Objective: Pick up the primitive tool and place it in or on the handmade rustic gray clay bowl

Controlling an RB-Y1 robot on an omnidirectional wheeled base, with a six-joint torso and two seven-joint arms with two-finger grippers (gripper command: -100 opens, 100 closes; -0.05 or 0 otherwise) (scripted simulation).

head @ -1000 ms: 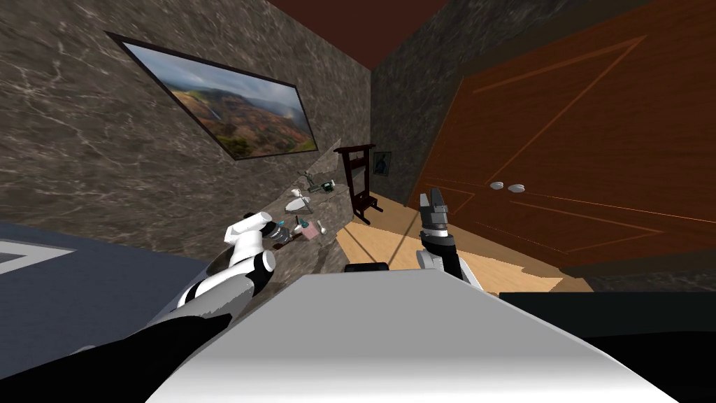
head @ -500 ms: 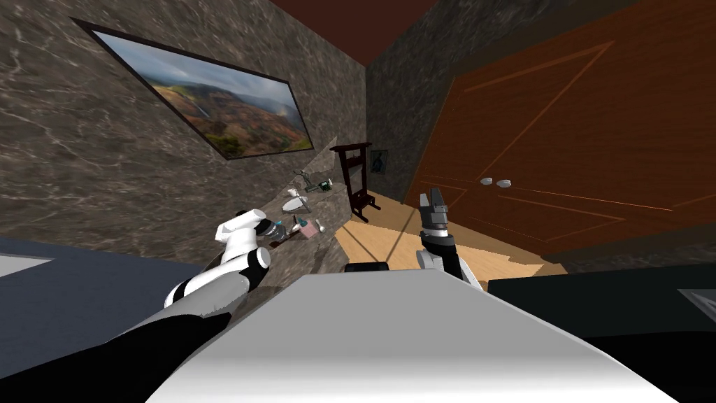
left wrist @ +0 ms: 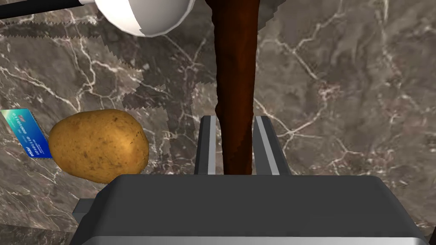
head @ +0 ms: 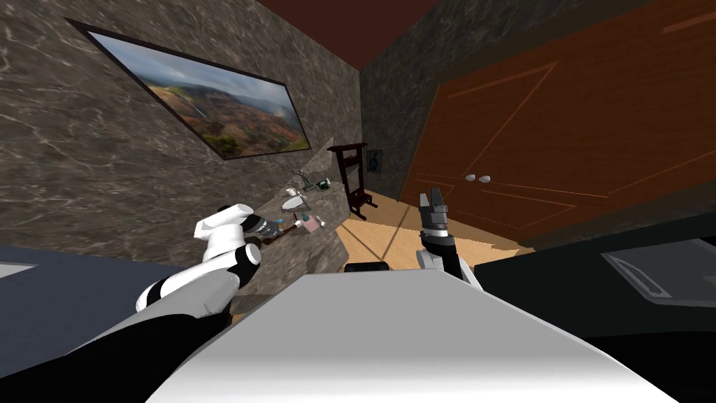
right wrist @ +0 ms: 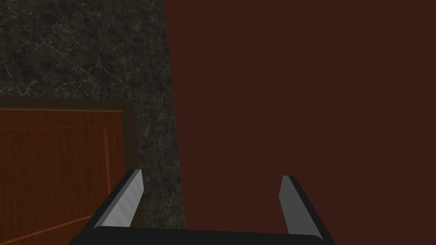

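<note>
left gripper [left wrist: 235, 123]: narrow, clamped on the dark brown tool handle [left wrist: 235, 64]
tool axis: straight out from the fingers, above the marble counter [left wrist: 340, 85]
black-handled object: pale round head, beside the brown handle's far part, on the potato [left wrist: 98, 144] side
right gripper [right wrist: 210, 183]: wide, empty, away from the counter

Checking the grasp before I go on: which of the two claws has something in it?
The left claw: it is shut on the sides of a dark brown handle. The right claw stands open and empty.
</note>
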